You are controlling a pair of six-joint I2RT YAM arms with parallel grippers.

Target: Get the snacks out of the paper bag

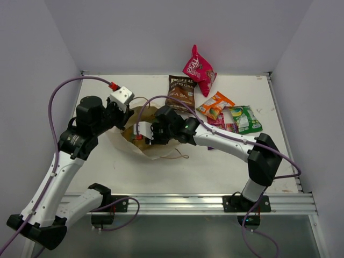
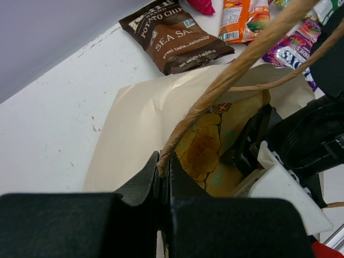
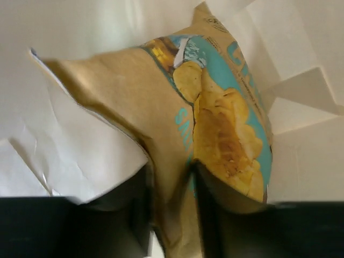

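Note:
The beige paper bag lies open at table centre-left. My left gripper is shut on its brown cord handle and holds the mouth up; its closed tips show in the left wrist view. My right gripper reaches into the bag and is shut on a tan-yellow chip packet, also seen in the left wrist view. On the table lie a dark brown packet, a magenta one, an orange one, a green one and a purple one.
The walls of the enclosure stand close at the back and both sides. A metal rail runs along the near edge. Purple cables loop over both arms. The second cord handle lies on the table in front of the bag.

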